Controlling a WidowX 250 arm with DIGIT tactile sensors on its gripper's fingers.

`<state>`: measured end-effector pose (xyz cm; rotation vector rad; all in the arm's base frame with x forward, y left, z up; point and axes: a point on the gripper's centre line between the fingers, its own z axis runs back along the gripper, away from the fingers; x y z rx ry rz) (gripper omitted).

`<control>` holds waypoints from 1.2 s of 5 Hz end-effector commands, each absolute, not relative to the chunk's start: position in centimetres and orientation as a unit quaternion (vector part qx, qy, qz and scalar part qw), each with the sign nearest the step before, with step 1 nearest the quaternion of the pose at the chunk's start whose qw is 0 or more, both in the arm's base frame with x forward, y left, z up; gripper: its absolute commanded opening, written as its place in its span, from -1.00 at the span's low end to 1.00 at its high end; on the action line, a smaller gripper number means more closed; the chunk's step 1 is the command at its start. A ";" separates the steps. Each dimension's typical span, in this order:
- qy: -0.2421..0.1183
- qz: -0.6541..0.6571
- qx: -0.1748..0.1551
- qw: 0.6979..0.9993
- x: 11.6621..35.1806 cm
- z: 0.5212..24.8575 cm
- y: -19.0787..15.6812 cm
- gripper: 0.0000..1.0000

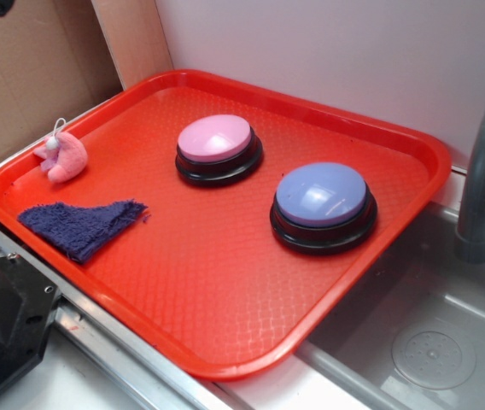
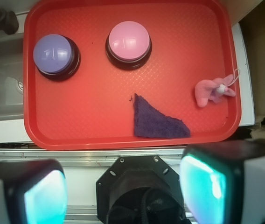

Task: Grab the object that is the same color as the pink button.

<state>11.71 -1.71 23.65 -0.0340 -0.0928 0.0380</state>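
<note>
Lying near the red tray's corner, the pink plush toy sits beside the dark blue cloth. The gripper hangs wide apart, empty, off the tray, well away from the pink button.

Open tray floor surrounds the pink toy at the tray's right edge; the blue cloth lies nearby, both buttons well apart.

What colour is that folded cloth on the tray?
Dark blue cloth, clearest in the wrist view.
</note>
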 end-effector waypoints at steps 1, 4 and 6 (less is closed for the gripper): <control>-0.046 0.019 -0.017 0.999 11.7 23.6 -1.7 1.00; -0.087 0.316 -0.026 0.944 15.7 18.8 6.1 1.00; -0.088 0.456 0.008 0.885 17.7 13.7 10.8 1.00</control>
